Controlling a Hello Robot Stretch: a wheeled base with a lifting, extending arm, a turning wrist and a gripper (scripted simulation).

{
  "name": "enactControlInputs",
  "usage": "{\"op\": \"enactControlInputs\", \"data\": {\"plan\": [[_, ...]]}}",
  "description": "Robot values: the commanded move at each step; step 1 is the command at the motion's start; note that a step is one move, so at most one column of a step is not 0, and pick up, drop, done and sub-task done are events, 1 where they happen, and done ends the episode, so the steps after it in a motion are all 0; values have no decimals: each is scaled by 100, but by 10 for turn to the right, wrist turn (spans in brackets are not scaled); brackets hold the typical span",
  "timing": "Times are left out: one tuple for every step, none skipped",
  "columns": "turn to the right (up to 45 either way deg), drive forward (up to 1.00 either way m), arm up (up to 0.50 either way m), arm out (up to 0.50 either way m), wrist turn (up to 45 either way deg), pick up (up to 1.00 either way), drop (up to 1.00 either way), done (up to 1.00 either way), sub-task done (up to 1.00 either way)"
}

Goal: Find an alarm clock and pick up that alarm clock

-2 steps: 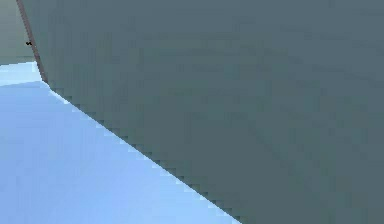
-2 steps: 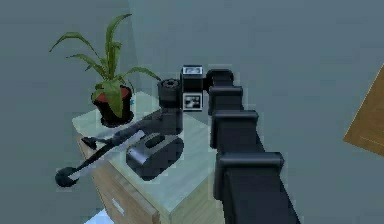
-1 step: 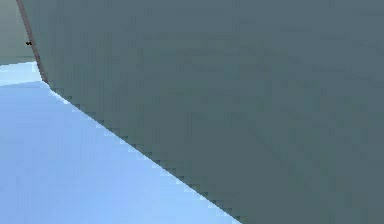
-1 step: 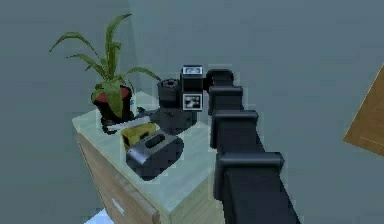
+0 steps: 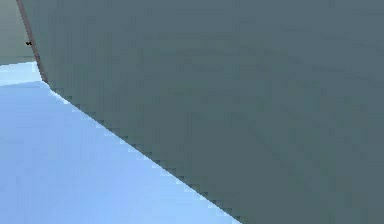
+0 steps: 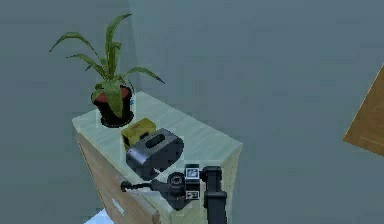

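**Lining up on the cabinet top**

In the arm side view, a pale wooden cabinet [image 6: 215, 150] stands at lower centre against a grey-green wall [image 6: 280, 70]. On its top, from upper left downward, sit a potted plant [image 6: 110, 75], a small yellow block [image 6: 139, 131] and a grey toaster-like box [image 6: 155, 153]. The grey box is the likeliest alarm clock, though its face is too unclear to confirm. The yellow block stands just beside the grey box, between that box and the plant.

The arm [image 6: 213, 198] rises at the bottom edge, and the gripper [image 6: 140, 186] points toward the frame's left, low in front of the grey box. How the jaws stand cannot be told, nor whether they hold anything, since the cabinet and its things lie behind them.

To do this step well, the robot should raise the fingers above the cabinet top, then reach to the grey box and grip it. It should approach the grey box from its free side, keeping clear of the plant's drooping leaves.

The forward view offers only wall and blue floor [image 5: 60, 160].
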Motion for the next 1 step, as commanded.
{"op": "enactControlInputs", "data": {"plan": [[0,0,0,0,0,100,0,0,0]]}}
